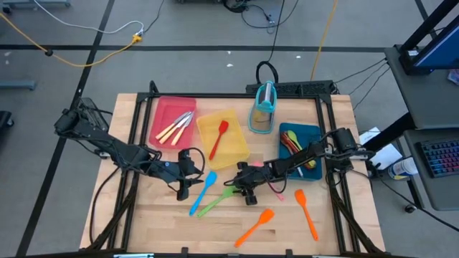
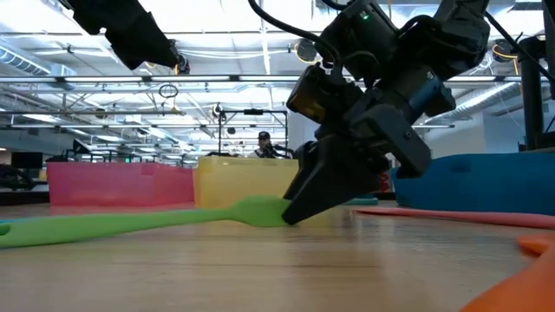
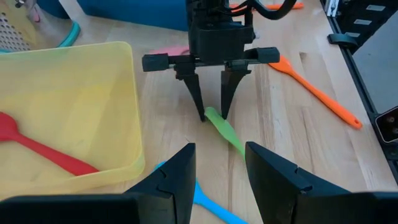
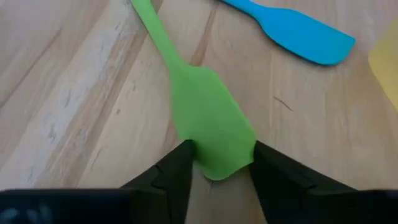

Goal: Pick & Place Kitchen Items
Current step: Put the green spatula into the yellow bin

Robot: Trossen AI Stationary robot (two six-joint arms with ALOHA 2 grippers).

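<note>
Table (image 1: pixel 172 222) carries the yellow tray (image 1: pixel 235 147). Just beside it lies the green spatula (image 4: pixel 208 124), its blade end between the right claw's (image 3: pixel 211 115) parted fingers, not yet clenched. Advise closing squarely before lifting. Left claw (image 3: pixel 217 180) hovers nearby, released.

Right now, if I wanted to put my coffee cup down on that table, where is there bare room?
The bare wood at the near-left corner, left of the blue spatula, is free. A smaller patch lies between the two orange spatulas. The middle is crowded: the right gripper straddles the green spatula, with the left gripper close by. The red tray, yellow tray and blue tray fill the far side.
</note>
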